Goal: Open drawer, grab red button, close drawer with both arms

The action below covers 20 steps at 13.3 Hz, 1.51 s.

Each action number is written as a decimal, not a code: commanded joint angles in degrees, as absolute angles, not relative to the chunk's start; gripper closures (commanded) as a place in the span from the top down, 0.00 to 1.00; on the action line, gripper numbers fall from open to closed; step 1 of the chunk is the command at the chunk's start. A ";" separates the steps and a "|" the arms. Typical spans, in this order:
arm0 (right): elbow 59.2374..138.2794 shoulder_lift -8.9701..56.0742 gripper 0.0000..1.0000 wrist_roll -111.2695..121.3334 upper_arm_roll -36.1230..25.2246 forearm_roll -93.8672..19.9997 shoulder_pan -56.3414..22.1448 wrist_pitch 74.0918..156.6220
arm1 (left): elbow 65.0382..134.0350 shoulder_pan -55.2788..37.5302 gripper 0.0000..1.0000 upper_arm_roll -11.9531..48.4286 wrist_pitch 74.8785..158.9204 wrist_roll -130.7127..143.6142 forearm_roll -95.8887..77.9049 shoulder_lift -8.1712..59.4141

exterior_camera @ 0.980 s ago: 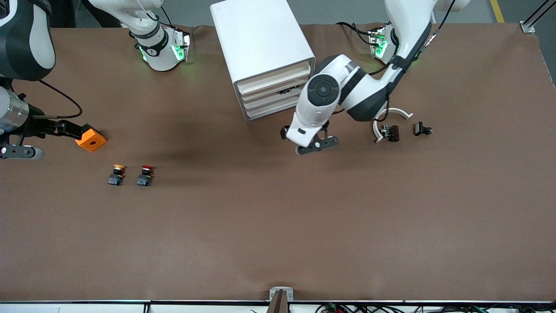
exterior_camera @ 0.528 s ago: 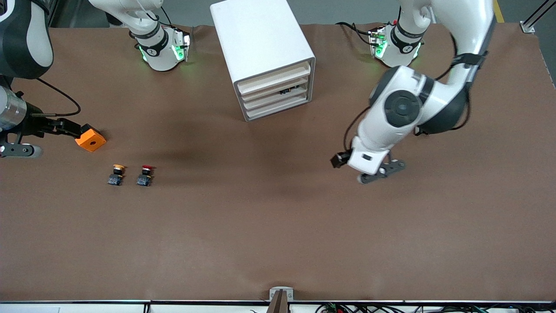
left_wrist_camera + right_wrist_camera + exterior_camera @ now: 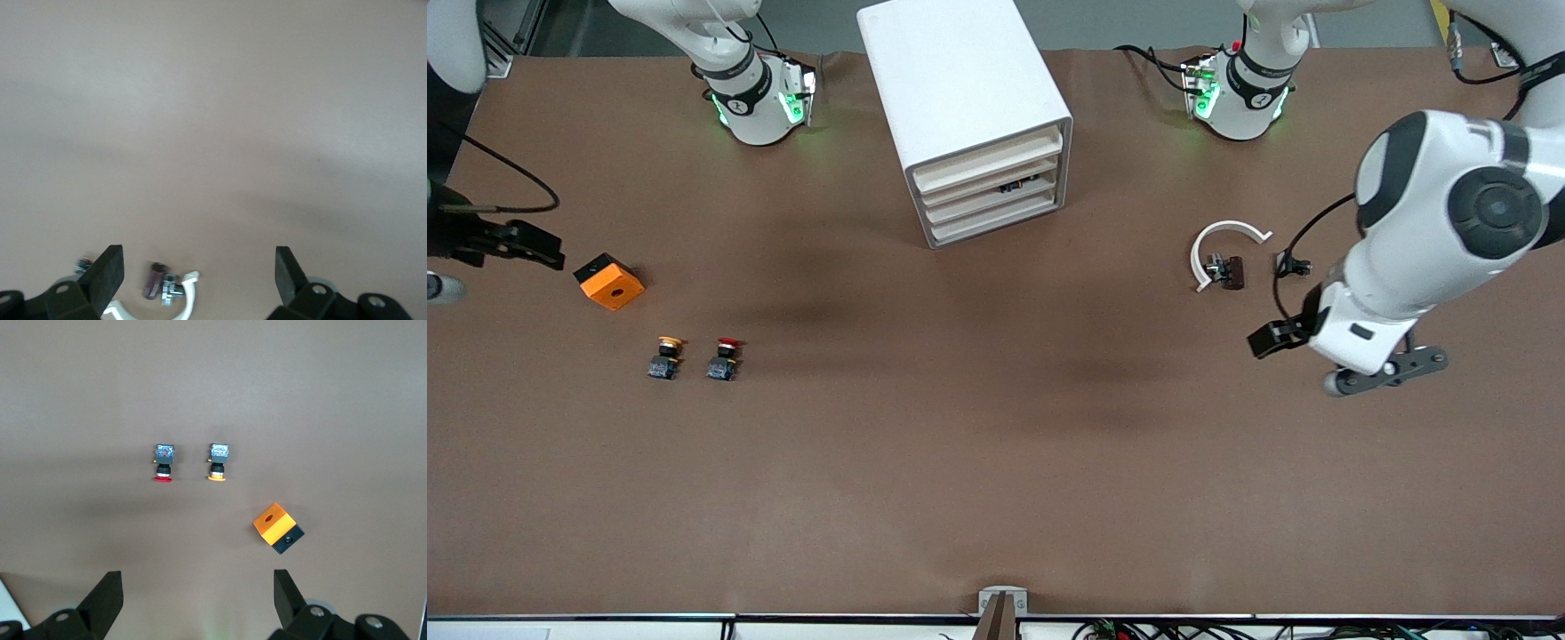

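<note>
Button [image 3: 724, 356] beside yellow-capped button [image 3: 666, 356] | left pincer [image 3: 199, 277] released | right pincer [image 3: 197, 599] released, fingers visible in front and wrist views

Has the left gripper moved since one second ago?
Yes. The left gripper, open, has swung away from the drawer cabinet toward the left arm's end of the table.
</note>
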State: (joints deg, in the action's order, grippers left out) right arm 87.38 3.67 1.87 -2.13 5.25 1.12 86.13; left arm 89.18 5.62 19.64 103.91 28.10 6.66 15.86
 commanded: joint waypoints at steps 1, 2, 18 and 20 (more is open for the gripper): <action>83.41 3.96 1.00 3.08 -1.32 4.04 1.94 83.76 | 89.12 8.78 1.00 20.13 100.03 21.47 7.65 12.05; 83.41 3.96 1.00 3.08 -1.23 4.91 1.50 81.85 | 89.12 9.66 1.00 20.13 98.98 19.53 7.65 10.47; 99.21 -10.89 1.00 1.07 -1.23 1.23 0.79 88.67 | 100.64 0.09 1.00 5.36 91.14 4.57 0.61 -11.07; 98.70 -10.72 1.00 0.79 -1.23 1.32 0.88 88.16 | 98.89 0.26 1.00 5.36 91.05 4.48 0.70 -9.76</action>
State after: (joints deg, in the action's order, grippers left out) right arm 95.83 -8.18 1.79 -1.22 1.89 0.99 87.05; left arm 100.46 0.60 5.94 91.80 5.38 1.04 -10.29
